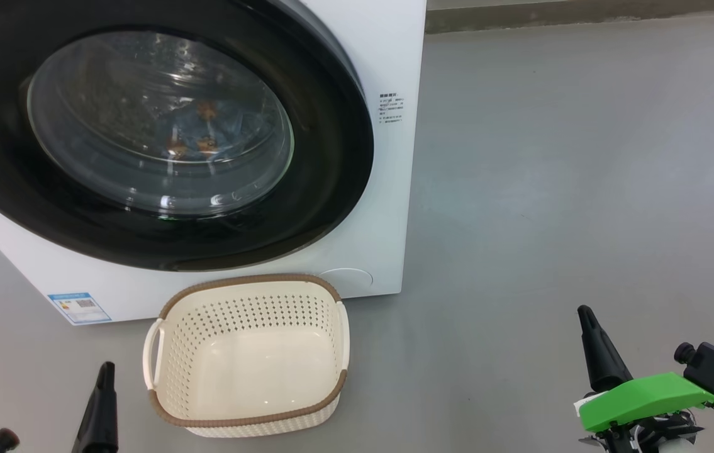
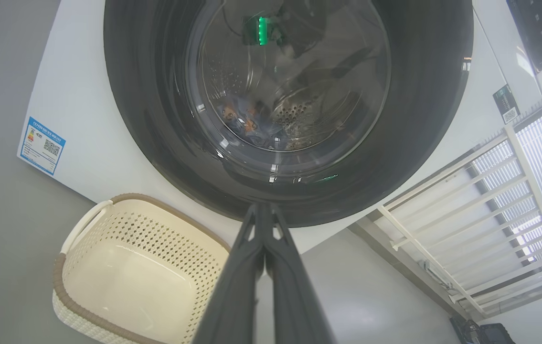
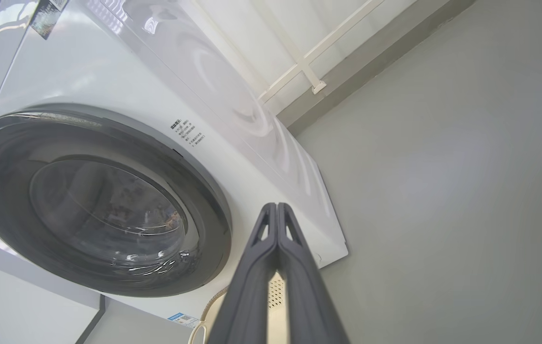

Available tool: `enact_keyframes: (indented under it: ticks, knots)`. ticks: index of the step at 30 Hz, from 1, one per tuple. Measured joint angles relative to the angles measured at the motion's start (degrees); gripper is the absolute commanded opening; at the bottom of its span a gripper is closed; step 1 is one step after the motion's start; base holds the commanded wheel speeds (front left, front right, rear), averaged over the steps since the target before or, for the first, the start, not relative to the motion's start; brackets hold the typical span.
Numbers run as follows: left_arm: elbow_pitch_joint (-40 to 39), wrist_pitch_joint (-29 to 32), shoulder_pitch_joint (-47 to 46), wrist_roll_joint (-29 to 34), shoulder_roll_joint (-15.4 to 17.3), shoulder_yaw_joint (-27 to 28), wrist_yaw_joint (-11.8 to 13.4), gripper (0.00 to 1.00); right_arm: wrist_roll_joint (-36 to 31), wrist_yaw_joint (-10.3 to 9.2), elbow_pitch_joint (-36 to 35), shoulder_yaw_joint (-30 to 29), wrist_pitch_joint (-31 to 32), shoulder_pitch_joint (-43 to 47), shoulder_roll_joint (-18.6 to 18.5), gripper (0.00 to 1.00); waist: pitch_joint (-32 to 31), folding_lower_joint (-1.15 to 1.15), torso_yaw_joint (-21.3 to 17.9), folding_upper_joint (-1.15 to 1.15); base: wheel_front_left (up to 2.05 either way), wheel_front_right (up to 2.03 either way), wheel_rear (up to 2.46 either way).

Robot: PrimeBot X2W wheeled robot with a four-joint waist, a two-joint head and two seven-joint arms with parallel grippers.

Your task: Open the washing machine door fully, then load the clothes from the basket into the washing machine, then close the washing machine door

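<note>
White front-loading washer fills the upper left of the head-camera frame, standing on a grey floor. Its round door, glossy black rim w/ a clear glass bowl in the middle, looks pushed flat against the washer front. The right wrist camera shows no gap btwn the two. Through the glass, near the centre of the window, sit the clothes: a small heap of light blue fabric w/ orange patches, low in the steel drum. A small blue sticker marks the washer's lower left corner.

Cream plastic basket w/ a brown rim sits on the floor at lower centre of the frame, just in front of the washer and below the door. Nothing in it; its bare bottom shows.

Left claw pokes up at the lower left edge, just beside the basket but not touching it. Its fingers are pressed together, holding nothing. The left wrist camera agrees: tips meet, w/ the door beyond. Right claw is at lower right, well apart from basket and washer. It is also pinched closed and empty.

Progress, as a judgement: the clothes are in the drum, the basket is emptied and the door appears closed, so all three steps look done w/ approx. nothing left. One doubt is whether the latch has fully caught, which the pics can't show.
</note>
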Motion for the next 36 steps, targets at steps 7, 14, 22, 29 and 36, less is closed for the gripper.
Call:
enact_keyframes:
  ticks: [7,14,22,29,36]
  knots:
    - [0.3,1.1,-0.1,-2.7,-0.7,0.6,0.0,0.0,4.8,0.0,-0.3,-0.3,0.8,0.0,-0.1,0.0,-0.1,0.0,0.1,0.0,0.0,0.0,0.0]
    - [0.5,2.1,-0.1,-5.7,-1.8,1.4,0.0,0.0,9.5,0.0,-0.4,-1.2,1.9,0.0,-0.2,0.0,-0.3,0.0,0.2,0.0,0.0,0.0,0.0]
    - [0.8,3.5,-1.2,-9.2,-2.4,2.1,0.0,0.0,14.0,-0.01,-0.6,-1.9,3.1,0.0,-0.4,0.0,-0.4,0.0,0.3,0.0,0.0,0.0,0.0]
    - [1.0,4.6,-1.2,-12.3,-3.6,2.7,0.0,0.0,18.4,-0.15,-0.8,-2.3,4.1,0.0,-0.5,0.0,-0.6,0.0,0.4,0.0,0.0,0.0,0.0]
    - [1.3,5.7,-1.3,-15.3,-4.1,3.6,0.0,0.0,23.4,-0.15,-1.0,-3.4,5.1,0.0,-0.6,0.0,-0.7,0.0,0.5,0.0,0.0,0.0,0.0]
